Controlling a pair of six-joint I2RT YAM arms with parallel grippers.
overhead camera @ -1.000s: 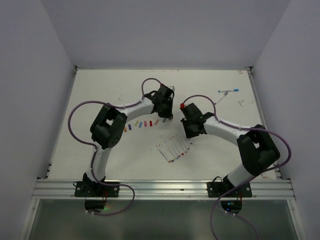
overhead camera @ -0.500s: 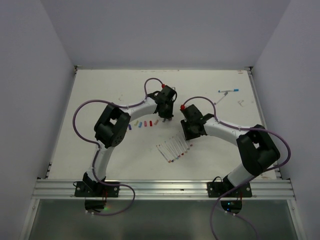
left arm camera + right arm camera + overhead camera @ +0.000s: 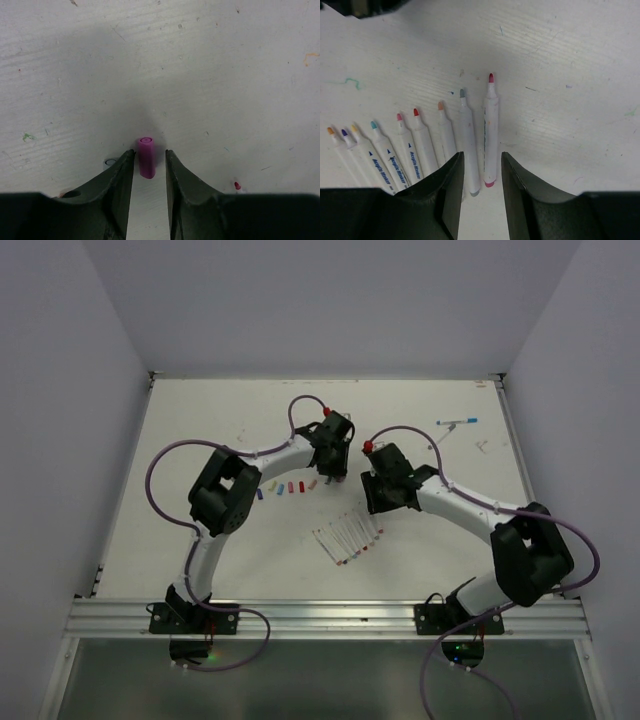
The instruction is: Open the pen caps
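The left arm (image 3: 215,498) and right arm (image 3: 455,502) have white links and bulky black joints. A purple cable (image 3: 149,483) trails along each, with a red knob (image 3: 326,412) at the wrist.

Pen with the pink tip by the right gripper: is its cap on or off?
Off. The pen shows its bare pink tip; no cap covers it.

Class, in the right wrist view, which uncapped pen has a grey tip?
The grey-tipped pen is second from the row's right end, between the peach-tipped pen and the crimson-tipped pen; no other tip is grey.
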